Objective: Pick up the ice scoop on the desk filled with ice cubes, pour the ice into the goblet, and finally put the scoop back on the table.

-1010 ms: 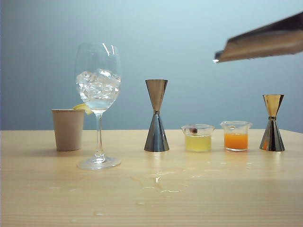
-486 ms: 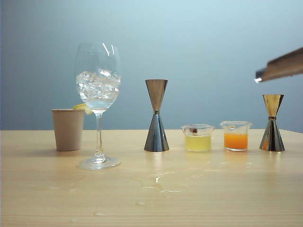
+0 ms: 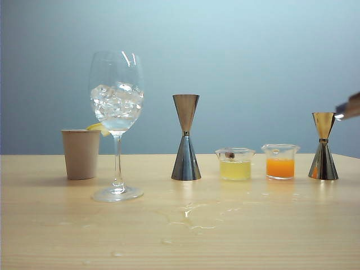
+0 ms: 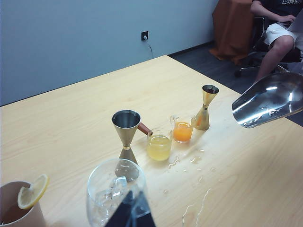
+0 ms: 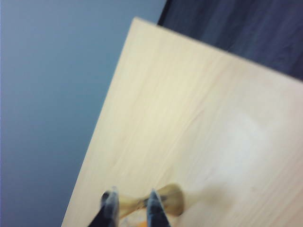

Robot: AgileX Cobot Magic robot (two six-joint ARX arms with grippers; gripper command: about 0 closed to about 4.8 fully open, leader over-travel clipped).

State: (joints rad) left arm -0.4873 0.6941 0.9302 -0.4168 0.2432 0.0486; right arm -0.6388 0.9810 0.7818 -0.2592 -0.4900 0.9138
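1. With ice [image 3: 116, 100] already in the goblet [image 3: 116, 121], pouring looks done; setting down remains.
2. Right hand [image 5: 131, 204] pinches the scoop [image 4: 268, 99], aloft over the bench's right side.
3. Left hand [image 4: 130, 213]: fully shut, above the goblet.
4. Next: lower the scoop onto bare bench.

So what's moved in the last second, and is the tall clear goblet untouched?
The shiny steel ice scoop has swung away rightward and lower; only its tip shows at the exterior view's right edge, above the gold jigger. The tall clear goblet, its ice cubes and the other vessels stayed put.
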